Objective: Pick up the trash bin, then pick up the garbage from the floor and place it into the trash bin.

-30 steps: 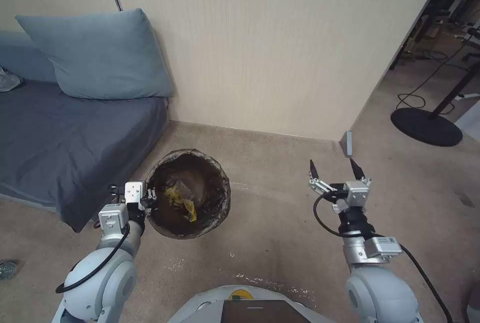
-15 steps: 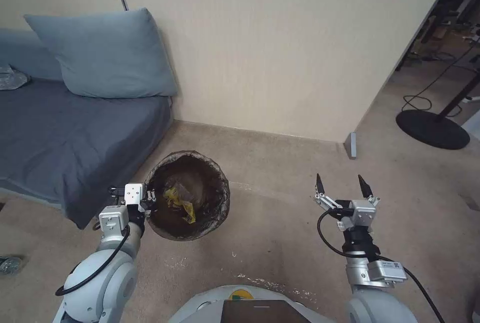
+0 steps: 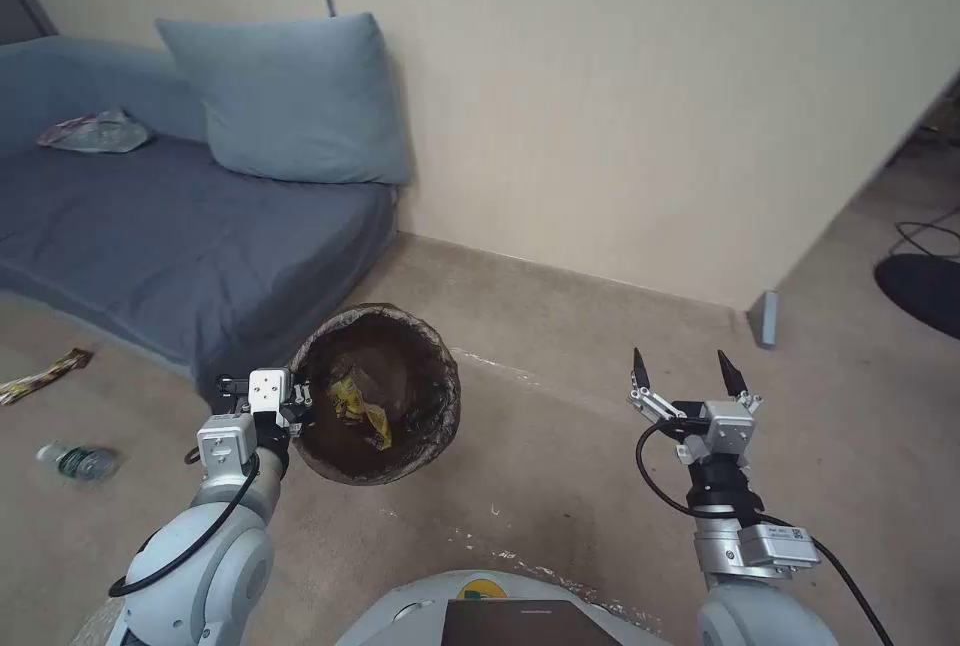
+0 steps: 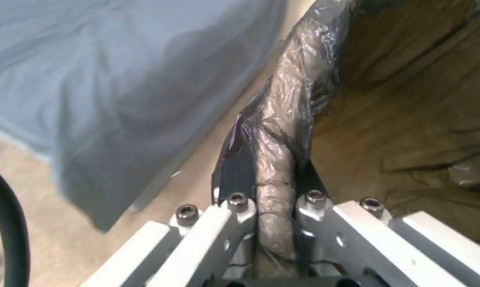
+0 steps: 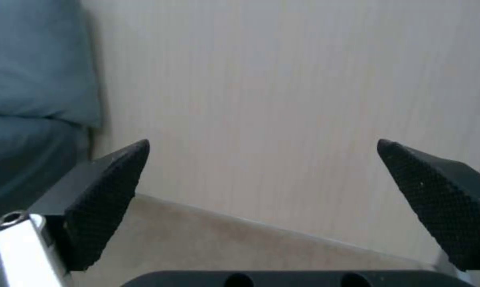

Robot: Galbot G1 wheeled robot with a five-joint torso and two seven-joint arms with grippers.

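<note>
The left gripper (image 3: 300, 404) is clamping the near-left rim of the trash bin (image 3: 440, 396), its fingers closed together over the dark plastic bag folded across that rim. In the left wrist view, the metal fingers (image 4: 239, 207) are pinching a bunched roll of the bag's plastic (image 4: 274, 159) between them. The bin is hanging at the end of the left arm, tilted so its open mouth is facing the head camera, and a yellow wrapper (image 3: 358, 404) is lying inside among other crumpled pieces. The bin is held up just in front of the corner of a grey-blue sofa (image 3: 150, 236), where a blue cushion (image 3: 290, 96) is leaning against the beige wall (image 3: 620, 76). On the tan floor (image 3: 560, 486) well to the left of the bin, a small clear bottle (image 3: 80, 462) is lying on its side, and a striped wrapper (image 3: 45, 376) is lying beyond it, close to the sofa. The right gripper (image 3: 688, 372) is hovering over bare floor to the right of the bin, fingers spread wide apart and holding nothing; in its wrist view the two black textured pads (image 5: 109, 191) are pointing toward the wall.
</note>
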